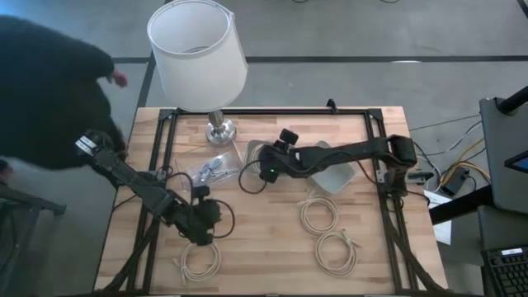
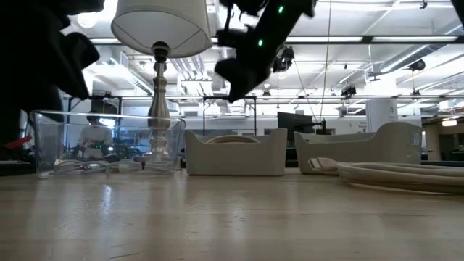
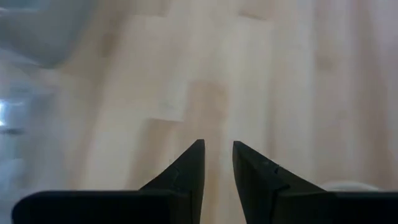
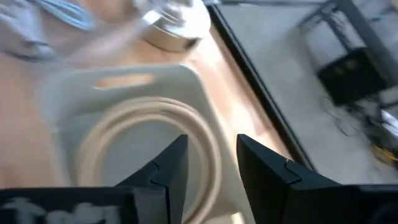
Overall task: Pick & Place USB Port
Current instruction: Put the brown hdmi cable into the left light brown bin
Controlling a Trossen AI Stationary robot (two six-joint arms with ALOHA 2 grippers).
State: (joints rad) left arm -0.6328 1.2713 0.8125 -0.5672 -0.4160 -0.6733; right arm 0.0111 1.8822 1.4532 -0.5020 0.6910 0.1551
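Observation:
Several cream coiled USB cables show. One coil (image 4: 118, 121) lies inside a beige bin (image 4: 74, 81), and my right gripper (image 4: 211, 149) hovers open and empty just above it. In the high view that gripper (image 1: 257, 158) is over the bin (image 1: 250, 148) near the lamp base; in the low view it hangs (image 2: 239, 80) above the bin (image 2: 232, 154). My left gripper (image 1: 202, 233) is well above bare wood (image 3: 218, 155), narrowly open, just far of a coil (image 1: 200, 261) lying flat near the table's near edge. Two more coils (image 1: 318, 214) (image 1: 337, 252) lie on the right half.
A second beige bin (image 1: 334, 175) sits under my right arm. A clear container of cables (image 1: 210, 169) and a lamp (image 1: 198, 49) with its metal base (image 1: 221, 129) stand at the far side. A person in dark clothing (image 1: 45, 91) stands at the table's left far corner.

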